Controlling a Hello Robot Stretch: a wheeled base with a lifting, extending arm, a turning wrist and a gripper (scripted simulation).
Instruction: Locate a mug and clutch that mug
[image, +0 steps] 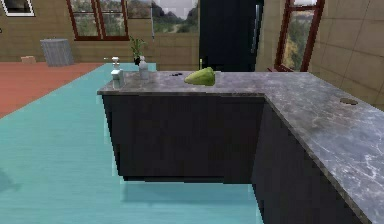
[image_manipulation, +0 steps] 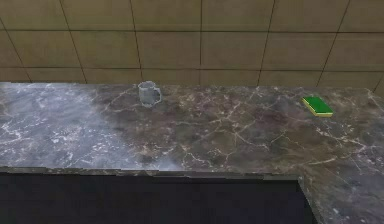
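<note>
On the counter (image_manipulation: 200, 140), toward the back by the tiled wall (image_manipulation: 200, 40), I see the mug (image_manipulation: 149, 93): upright, pale, glassy. Well off toward the arm side view's right, a green sponge (image_manipulation: 318, 105) lies on the same top. I cannot tell the gripper's state. Forward view: counter runs in an L over dark cabinets (image: 180, 135), with a green lump (image: 201, 76) at its far edge and small things (image: 117, 72) at the left corner. Teal floor (image: 50, 130), dark fridge (image: 228, 35) and windows (image: 100, 18) lie behind.
</note>
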